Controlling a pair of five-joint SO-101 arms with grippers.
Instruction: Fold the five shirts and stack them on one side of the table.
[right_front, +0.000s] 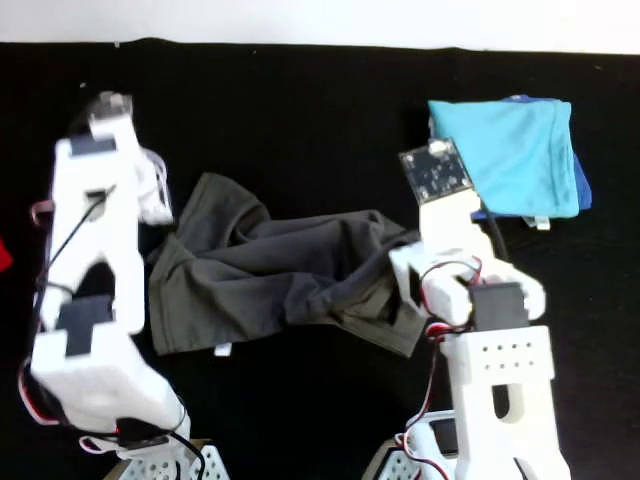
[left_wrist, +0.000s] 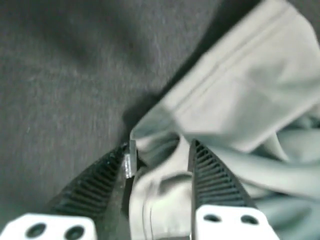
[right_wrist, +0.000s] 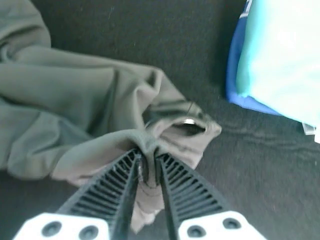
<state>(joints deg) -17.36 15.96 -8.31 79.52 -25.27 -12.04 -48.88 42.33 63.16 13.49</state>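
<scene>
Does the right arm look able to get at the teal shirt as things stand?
Probably not yet: the right gripper is shut on the grey shirt. The bare table between it and the teal shirt looks unobstructed, though.

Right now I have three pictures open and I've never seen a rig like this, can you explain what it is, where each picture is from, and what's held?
Two white robots sit at a black table: a left arm and a right arm. One picture looks down from above; the other two come from a camera on each wrist. A crumpled grey shirt lies between them. The left hand is still part open around one end, the right hand pinches a fold at the other. Farther back, a folded turquoise shirt rests on a blue shirt.
</scene>
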